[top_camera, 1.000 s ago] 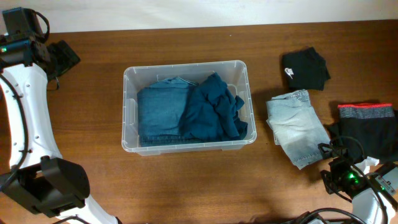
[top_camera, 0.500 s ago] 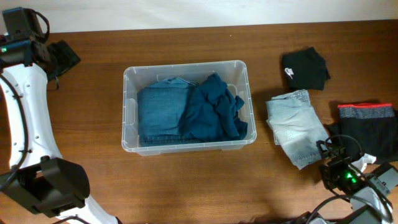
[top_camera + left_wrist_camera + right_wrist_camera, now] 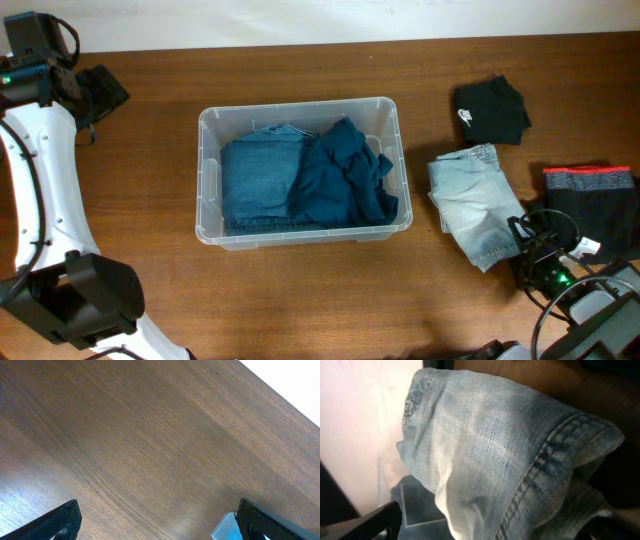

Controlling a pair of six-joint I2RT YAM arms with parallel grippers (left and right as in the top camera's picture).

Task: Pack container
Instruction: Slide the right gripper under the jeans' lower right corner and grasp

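Pale folded denim [image 3: 478, 205] beside container [image 3: 300, 106]: likely soft, light, floppy, so grip thick seamed hem; right fingers [image 3: 370, 525] spread wide at its edge, left fingers [image 3: 55, 522] wide, empty.

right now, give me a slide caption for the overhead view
Clear container holding blue jeans and a teal garment, right gripper at the edge of a light denim garment outside it

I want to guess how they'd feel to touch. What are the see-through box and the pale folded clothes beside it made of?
The container looks like smooth, slightly cloudy clear plastic: the blue clothes show through its walls. The pale folded garment looks like faded denim: the right wrist view shows a woven grain and thick stitched seams.
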